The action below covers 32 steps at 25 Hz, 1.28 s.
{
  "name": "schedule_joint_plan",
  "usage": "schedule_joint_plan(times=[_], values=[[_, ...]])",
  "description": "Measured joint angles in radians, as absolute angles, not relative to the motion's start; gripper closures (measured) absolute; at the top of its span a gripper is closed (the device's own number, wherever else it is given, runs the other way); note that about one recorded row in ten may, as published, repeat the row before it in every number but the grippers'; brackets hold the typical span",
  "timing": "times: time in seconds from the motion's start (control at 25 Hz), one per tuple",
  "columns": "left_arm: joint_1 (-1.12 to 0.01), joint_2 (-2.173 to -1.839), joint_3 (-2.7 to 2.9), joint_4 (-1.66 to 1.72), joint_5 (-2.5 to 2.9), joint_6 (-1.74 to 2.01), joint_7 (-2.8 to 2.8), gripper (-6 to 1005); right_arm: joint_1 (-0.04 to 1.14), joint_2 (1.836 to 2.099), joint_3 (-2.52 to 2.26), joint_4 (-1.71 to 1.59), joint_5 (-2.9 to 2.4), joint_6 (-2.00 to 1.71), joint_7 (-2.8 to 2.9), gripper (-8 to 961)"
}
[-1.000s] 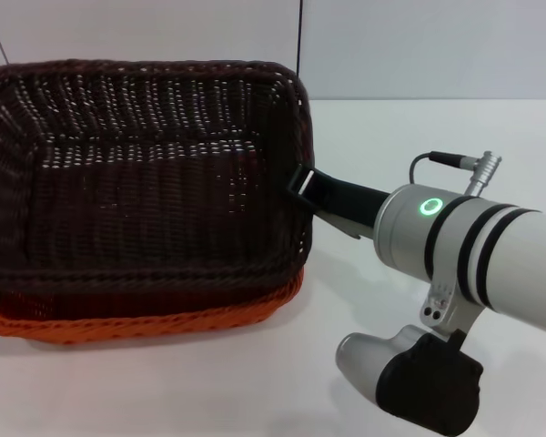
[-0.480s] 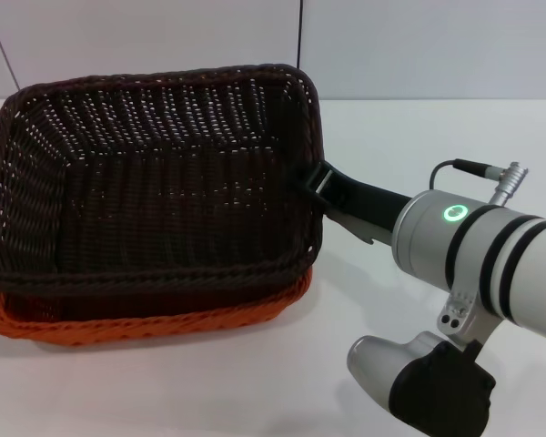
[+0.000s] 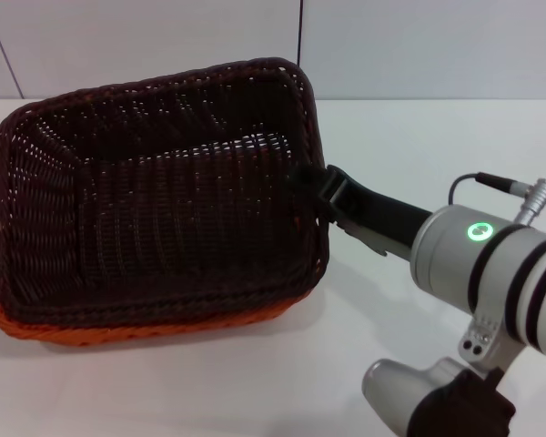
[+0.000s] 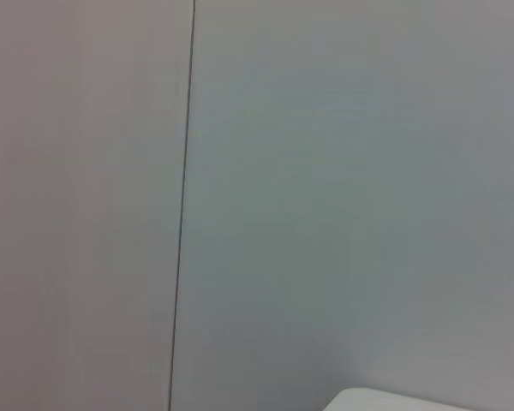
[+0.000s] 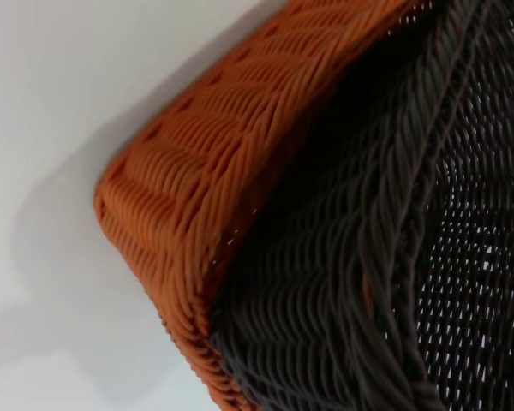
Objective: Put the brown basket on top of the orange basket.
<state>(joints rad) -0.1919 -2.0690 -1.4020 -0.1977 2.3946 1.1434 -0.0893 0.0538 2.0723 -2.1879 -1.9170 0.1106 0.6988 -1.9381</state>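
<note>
Right hand point(image 3: 320, 189) at brown basket point(image 3: 155, 191) rim; basket now twisted askew, nested in orange basket point(image 3: 136, 330).

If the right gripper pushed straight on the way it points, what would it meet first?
The right gripper points left and is already at the right-hand rim of the brown basket, which sits in the orange basket. Going on, it would press that wall first; whether the jaws grip it is unclear.
</note>
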Motion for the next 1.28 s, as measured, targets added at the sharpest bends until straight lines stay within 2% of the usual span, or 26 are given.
schedule_joint_plan(times=[0.36, 0.88, 1.28], values=[[-0.191, -2.067, -1.403, -0.195, 2.395, 1.136, -0.087, 211, -0.018, 2.074, -2.222, -1.986, 0.084, 0.685, -1.934, 290], [-0.183, -2.067, -1.429, -0.195, 2.393, 1.136, -0.087, 211, -0.058, 2.08, -2.274, -2.056, 0.067, 0.612, -1.88, 290], [-0.19, -2.064, -1.434, -0.181, 2.393, 1.135, -0.087, 211, -0.14, 2.084, -2.296, -2.058, -0.11, 0.549, -1.774, 292]])
